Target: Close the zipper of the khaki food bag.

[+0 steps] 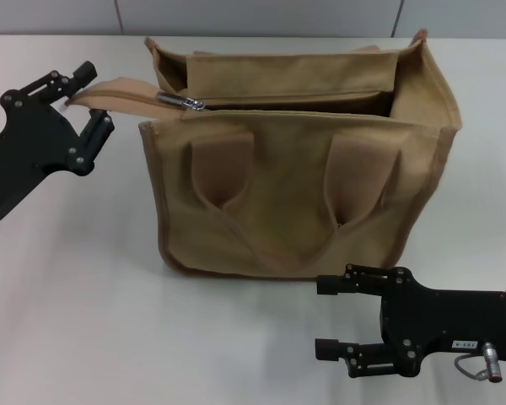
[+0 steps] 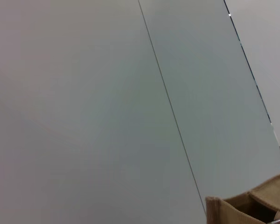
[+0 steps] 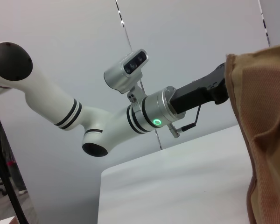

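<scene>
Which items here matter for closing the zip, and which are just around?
Job:
- khaki food bag, top open
- zipper, pull tab at the bag's left end
- left gripper, beside the zipper tail
- right gripper, open, before the bag

Around:
- white table

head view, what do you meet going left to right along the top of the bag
left hand → zipper tail → pull tab → open mouth of the bag
</scene>
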You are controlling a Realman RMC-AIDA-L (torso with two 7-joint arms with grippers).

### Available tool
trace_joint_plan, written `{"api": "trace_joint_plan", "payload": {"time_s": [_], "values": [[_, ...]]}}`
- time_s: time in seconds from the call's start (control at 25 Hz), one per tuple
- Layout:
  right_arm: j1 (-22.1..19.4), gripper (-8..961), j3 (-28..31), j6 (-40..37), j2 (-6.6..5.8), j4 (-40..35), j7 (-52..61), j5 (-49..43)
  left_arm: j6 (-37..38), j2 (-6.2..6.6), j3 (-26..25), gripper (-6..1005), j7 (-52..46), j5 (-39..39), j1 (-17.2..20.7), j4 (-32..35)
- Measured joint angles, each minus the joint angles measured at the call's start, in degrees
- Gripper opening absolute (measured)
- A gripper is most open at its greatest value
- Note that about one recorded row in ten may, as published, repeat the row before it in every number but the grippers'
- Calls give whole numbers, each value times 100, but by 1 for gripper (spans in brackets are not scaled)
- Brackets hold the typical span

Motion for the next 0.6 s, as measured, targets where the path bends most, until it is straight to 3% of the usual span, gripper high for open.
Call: {"api": "trace_joint_plan", "payload": {"time_s": [0.6], "values": [[7,792,13,-368,-8,108,34,105,42,-4,8,26,1,5,-4,-23]]}}
